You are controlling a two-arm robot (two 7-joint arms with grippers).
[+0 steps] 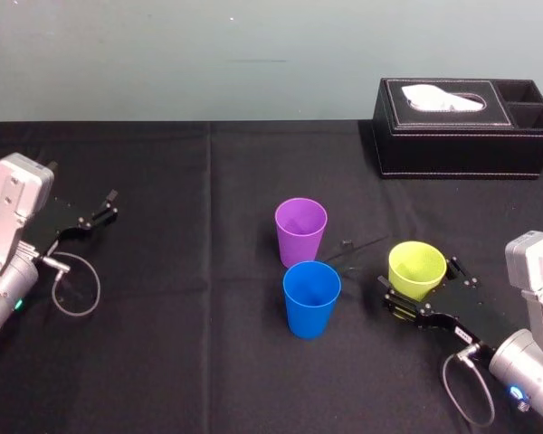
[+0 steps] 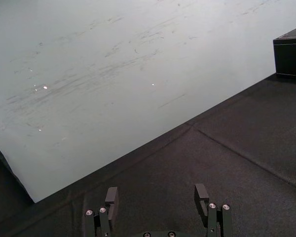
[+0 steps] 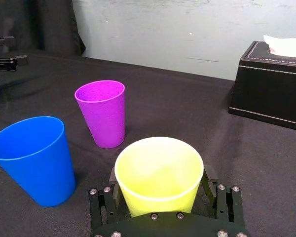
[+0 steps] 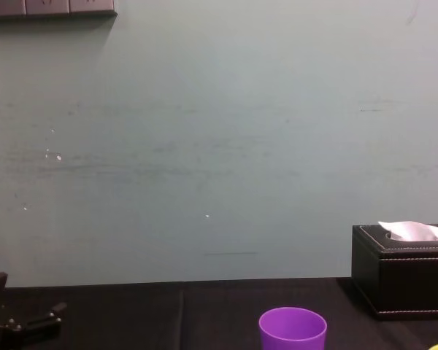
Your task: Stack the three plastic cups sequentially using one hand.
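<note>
Three cups share the worktop (image 1: 163, 362): the yellow-green cup (image 1: 416, 268) sits, unclamped, in the right end effector (image 1: 421, 278), blue cup (image 1: 311, 298) near ahead, purple cup (image 1: 300, 231) beyond, so a tilted carry could topple the blue; the left end effector (image 1: 109, 206) idles well apart, fingers spread.

No text can be read; the white label (image 1: 464, 336) on the right hand (image 1: 423, 285) is illegible

Left gripper (image 2: 156, 193) — jaws apart
</note>
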